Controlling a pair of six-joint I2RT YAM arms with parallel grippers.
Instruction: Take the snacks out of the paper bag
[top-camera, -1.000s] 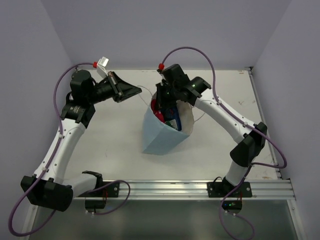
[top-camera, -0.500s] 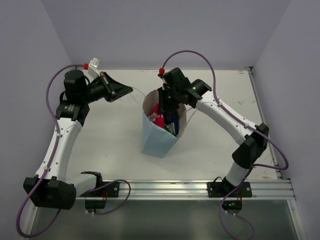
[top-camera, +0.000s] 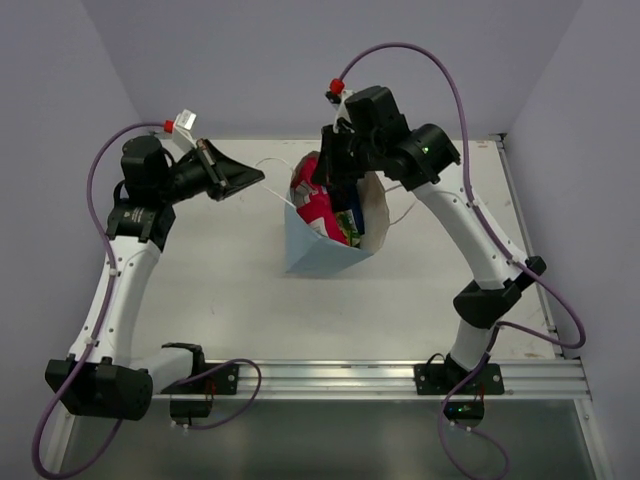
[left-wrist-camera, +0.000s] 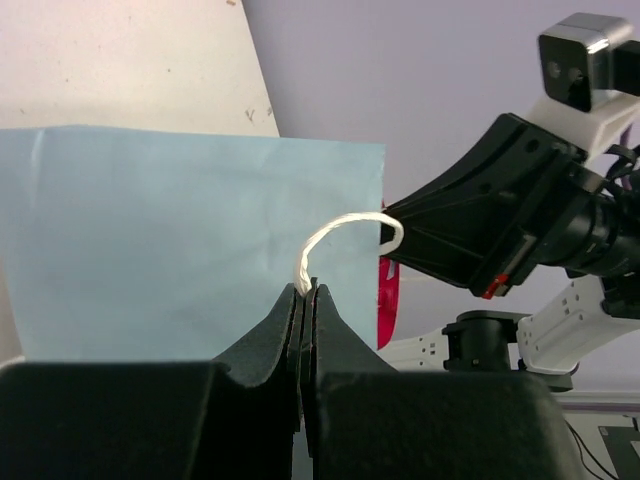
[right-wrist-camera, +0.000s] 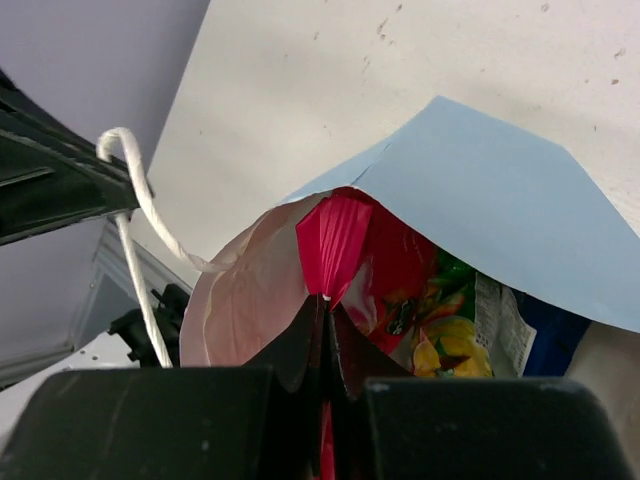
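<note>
Paper bag (top-camera: 322, 258) pale blue outside, white inside with a pink tint near the pouch; string handle (left-wrist-camera: 340, 232) white. Red-pink pouch (right-wrist-camera: 345, 240) glossy; yellow-green packet (right-wrist-camera: 440, 350) printed in yellow, green and dark patches; dark blue packet (right-wrist-camera: 555, 335) navy with a white printed label. Left gripper (left-wrist-camera: 305, 300) and right gripper (right-wrist-camera: 325, 305) black, table (top-camera: 220, 290) off-white with small dark specks.

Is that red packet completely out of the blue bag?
No, the red-pink pouch, pinched by the right gripper, sits partly inside the mouth of the paper bag.
</note>
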